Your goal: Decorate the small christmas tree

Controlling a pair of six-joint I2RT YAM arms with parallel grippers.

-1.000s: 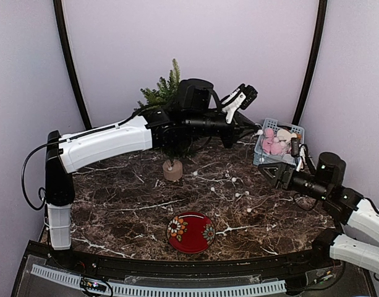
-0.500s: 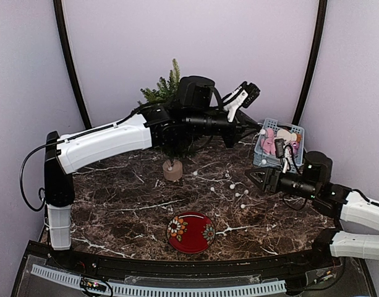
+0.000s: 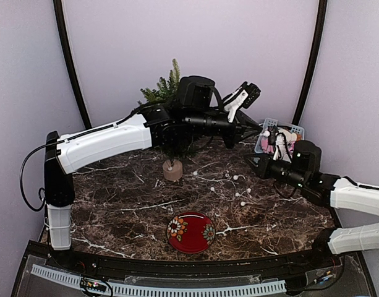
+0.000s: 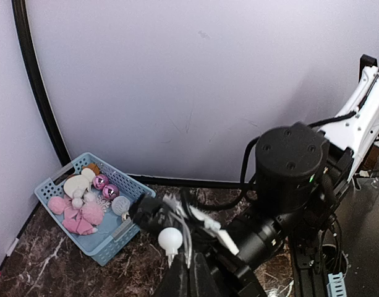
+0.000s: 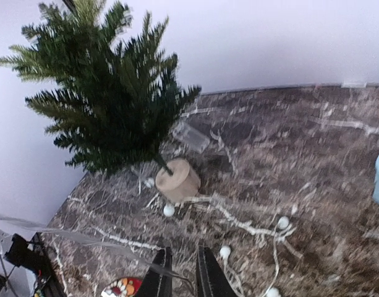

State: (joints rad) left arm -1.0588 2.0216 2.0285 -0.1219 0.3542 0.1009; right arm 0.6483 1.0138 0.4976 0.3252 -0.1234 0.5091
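Note:
The small christmas tree (image 3: 166, 88) stands at the back on its round wood stump (image 3: 172, 170); the right wrist view shows the tree (image 5: 109, 105) bare. My left gripper (image 3: 258, 131) hangs above the table near the basket, shut on the clear wire of a light string, with one white bulb (image 4: 170, 238) dangling just beyond its tips (image 4: 190, 257). The rest of the light string (image 3: 229, 180) lies across the marble. My right gripper (image 3: 256, 162) sits just under the left one. Its jaws (image 5: 184, 249) are almost together with the thin clear wire (image 5: 84, 238) running in between them.
A blue basket (image 3: 268, 125) of pink, white and silver ornaments sits at the back right, close behind both grippers. A red flowered plate (image 3: 190, 232) lies near the front edge. The left arm's white link (image 3: 106, 142) spans the table in front of the tree.
The right arm swung from beside the basket towards the centre, level to under the left gripper, and its jaws closed from wide open to nearly together. The left arm stayed still.

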